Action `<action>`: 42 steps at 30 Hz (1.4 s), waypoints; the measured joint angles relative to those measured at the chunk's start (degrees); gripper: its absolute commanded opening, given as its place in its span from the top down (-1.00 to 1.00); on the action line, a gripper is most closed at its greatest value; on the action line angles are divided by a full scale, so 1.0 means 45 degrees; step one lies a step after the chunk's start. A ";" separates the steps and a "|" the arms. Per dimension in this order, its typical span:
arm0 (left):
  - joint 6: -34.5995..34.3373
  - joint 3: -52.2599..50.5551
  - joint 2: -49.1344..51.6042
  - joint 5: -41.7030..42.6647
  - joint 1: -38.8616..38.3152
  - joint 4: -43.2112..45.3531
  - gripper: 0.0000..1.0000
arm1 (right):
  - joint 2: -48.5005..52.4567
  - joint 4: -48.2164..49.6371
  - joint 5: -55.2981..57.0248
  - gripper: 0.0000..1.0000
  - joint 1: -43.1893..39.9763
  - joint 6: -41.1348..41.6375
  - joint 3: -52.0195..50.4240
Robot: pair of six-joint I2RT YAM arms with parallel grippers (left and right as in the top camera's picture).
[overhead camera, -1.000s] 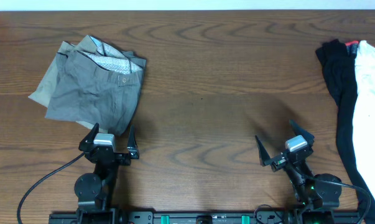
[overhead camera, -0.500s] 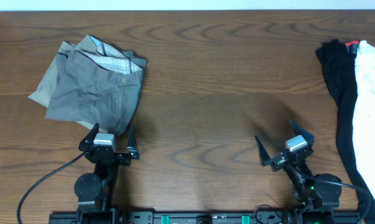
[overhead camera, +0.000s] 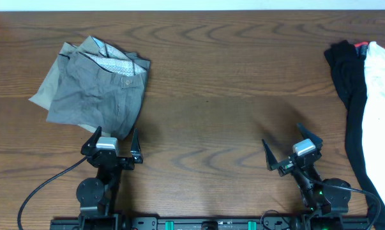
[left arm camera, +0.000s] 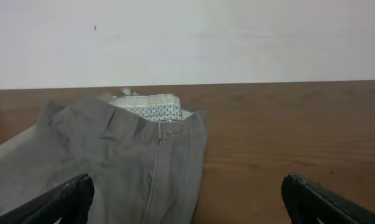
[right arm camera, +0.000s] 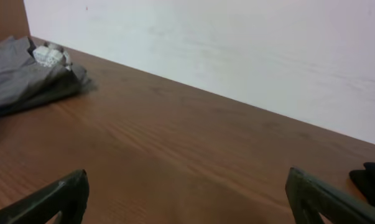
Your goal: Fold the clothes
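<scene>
Trousers [overhead camera: 96, 86], grey-khaki and loosely folded, lie at the far left of the wooden table [overhead camera: 230, 76], with the pale patterned lining showing at the open waistband and a button just below it. The left gripper [overhead camera: 114, 135] sits at the near edge of the table, just in front of the trousers' lower hem, with its two fingers spread wide and nothing between them. In the left wrist view the trousers [left arm camera: 112, 162] fill the left half of the picture, and the dark fingertips [left arm camera: 69, 196] stand apart at the bottom corners. The right gripper [overhead camera: 280, 134] is well to the right, also near the front edge, splayed wide and empty over bare wood. At the far right edge of the table a black garment [overhead camera: 347, 96] lies in a long strip, touching a white T-shirt [overhead camera: 380, 89] that runs partly out of view. From the right wrist camera the trousers [right arm camera: 25, 78] appear far off at the left, and a corner of the black garment [right arm camera: 370, 180] shows at the right.
</scene>
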 measured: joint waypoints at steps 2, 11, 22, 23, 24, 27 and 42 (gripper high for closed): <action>0.0000 0.0000 0.0000 0.0000 0.0000 0.0000 -0.96 | -0.0005 0.0000 0.0000 -0.98 0.0000 0.0000 0.0000; 0.0000 0.0000 0.0000 0.0010 0.0000 0.0087 -0.96 | 0.0000 0.0000 -0.0005 -0.99 0.0000 0.0000 0.0000; -0.1336 0.0058 0.0073 0.1103 0.0000 0.0029 -0.96 | -0.0005 0.0180 -0.0262 -0.98 0.0000 0.0000 0.0000; -0.1642 0.0092 0.0136 0.1224 0.0000 -0.0010 -0.96 | -0.0005 0.0243 -0.0447 -0.98 0.0005 0.0005 0.0000; -0.2035 0.0165 0.0248 0.1375 0.0000 -0.0126 -0.96 | 0.0000 0.0335 -0.0690 -0.99 0.0000 0.0005 0.0000; -0.3395 0.0539 0.0821 0.1928 0.0000 -0.0753 -0.96 | -0.0005 0.1613 -0.1821 -0.99 0.0000 0.0151 -0.0005; -0.3531 1.0681 1.0428 0.3249 -0.0015 -0.7169 -0.96 | 0.3211 -0.2414 -0.0976 -0.98 0.0000 0.2924 0.3138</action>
